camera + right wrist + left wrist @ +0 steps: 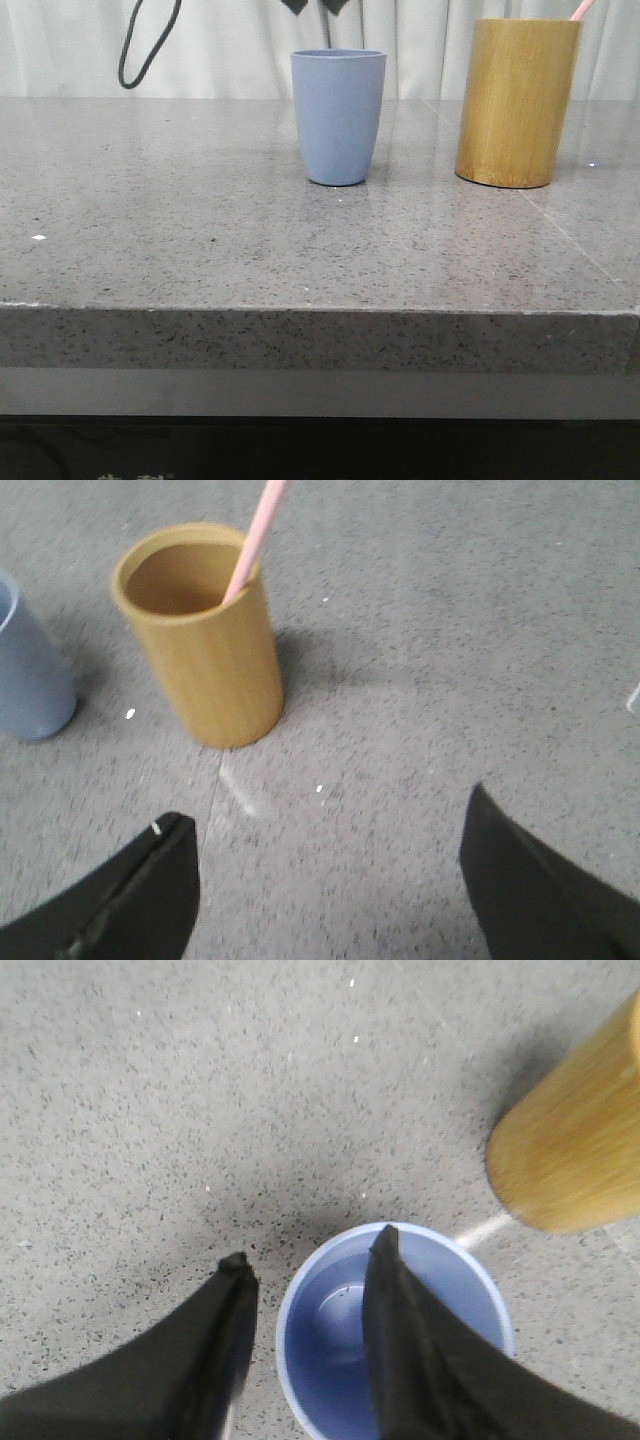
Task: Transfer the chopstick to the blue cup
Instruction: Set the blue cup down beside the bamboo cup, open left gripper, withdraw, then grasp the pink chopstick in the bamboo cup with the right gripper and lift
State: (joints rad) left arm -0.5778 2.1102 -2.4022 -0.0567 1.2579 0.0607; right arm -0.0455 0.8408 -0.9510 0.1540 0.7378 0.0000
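The pale grey-blue tapered cup [338, 115] is showing a matt, smooth, plastic-like skin, its inner wall [340, 1310] catching only a soft sheen. The tall yellow-brown cylinder [517, 100] is displaying fine lengthwise bamboo grain with a dull satin finish. The thin pale pink chopstick [255, 538] is looking smooth and matt. The grey speckled stone tabletop [200, 240] is appearing polished, faintly reflecting the vessels. The black gripper fingers [400, 1360] are reading as matt plastic.
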